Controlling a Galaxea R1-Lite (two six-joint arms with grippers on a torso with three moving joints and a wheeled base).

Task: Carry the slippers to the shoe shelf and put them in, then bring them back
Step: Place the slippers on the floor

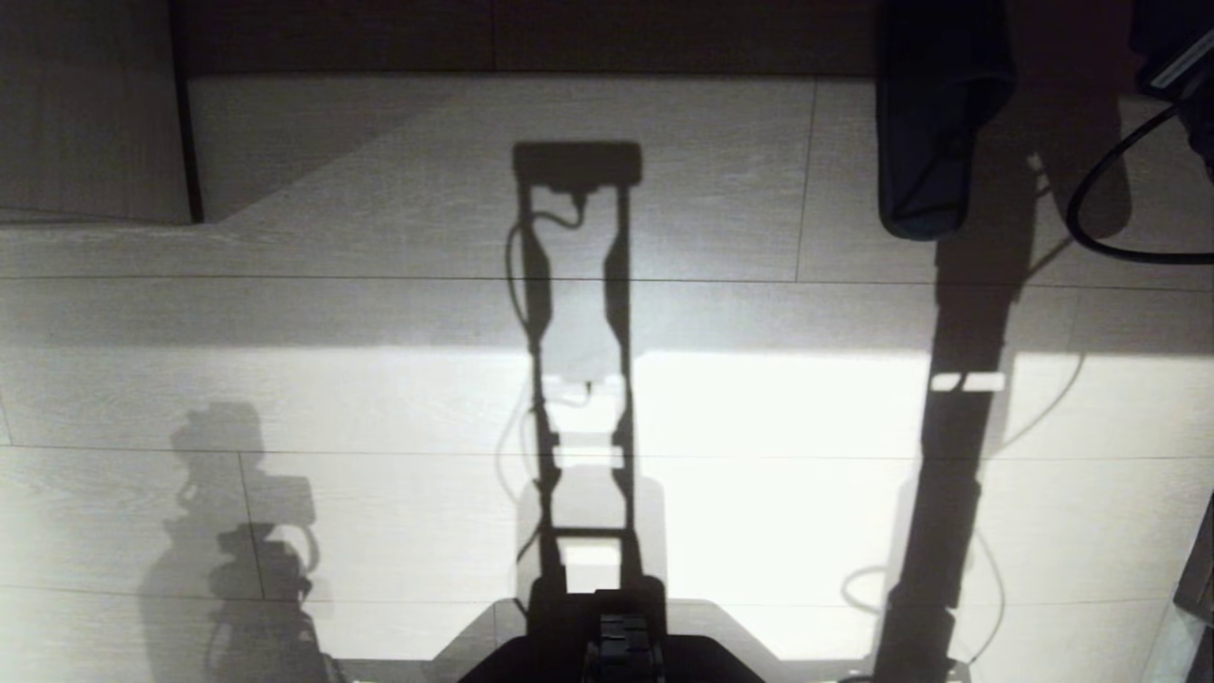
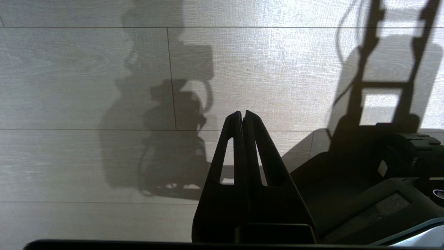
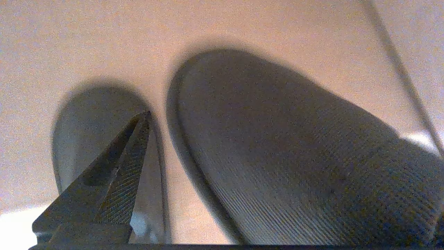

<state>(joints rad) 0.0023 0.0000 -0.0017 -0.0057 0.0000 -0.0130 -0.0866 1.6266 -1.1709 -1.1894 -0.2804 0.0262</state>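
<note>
Right gripper (image 3: 145, 116) spread wide, holding nothing, one finger (image 3: 118, 187) showing beside the slippers (image 3: 284, 156) on the pale floor (image 3: 104, 41), left gripper (image 2: 242, 116) closed, parked, empty.

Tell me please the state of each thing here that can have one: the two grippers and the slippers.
left gripper: shut, empty, hanging over the bare floor.
right gripper: open, close over the slippers; only one finger shows.
slippers: lying side by side on the floor, not gripped as far as can be seen.
</note>
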